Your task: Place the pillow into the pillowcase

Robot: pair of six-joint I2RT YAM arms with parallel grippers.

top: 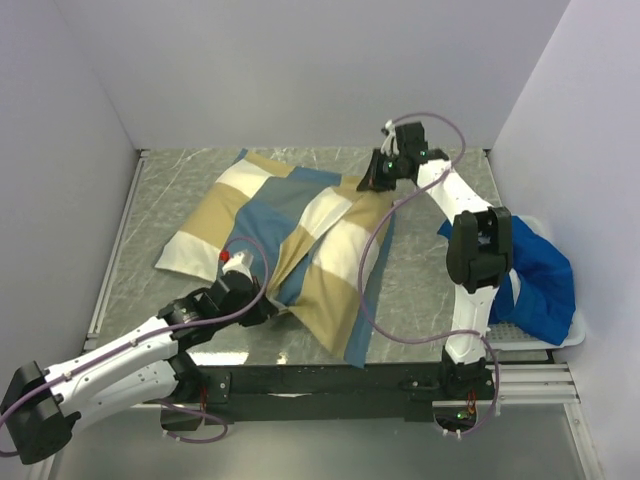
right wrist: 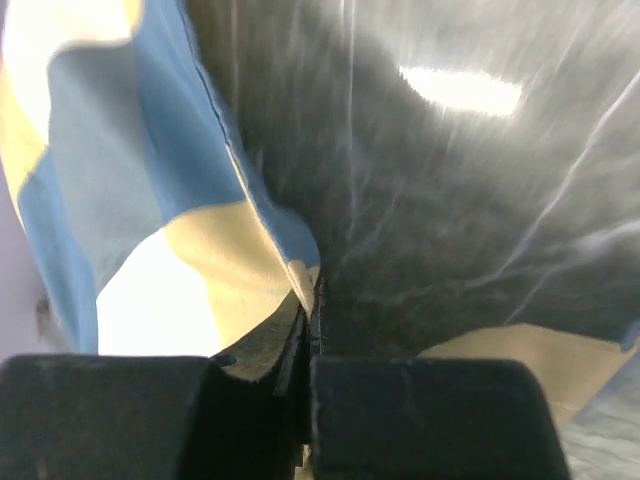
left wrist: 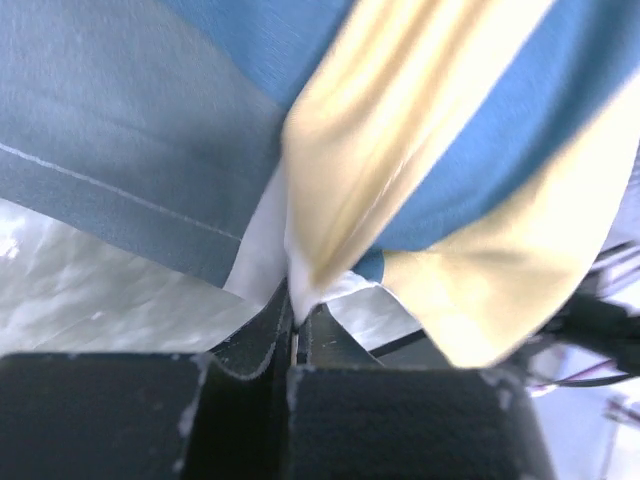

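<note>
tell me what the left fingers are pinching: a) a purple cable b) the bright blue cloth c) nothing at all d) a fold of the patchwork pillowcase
D: in the left wrist view the left fingers are shut on a tan and white fold of the pillowcase.

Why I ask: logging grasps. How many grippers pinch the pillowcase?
2. The left gripper pinches the pillowcase at its near-left edge; the right gripper pinches its far right corner.

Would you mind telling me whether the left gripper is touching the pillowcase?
Touching: the left wrist view shows the left gripper shut on a fold of the pillowcase.
</note>
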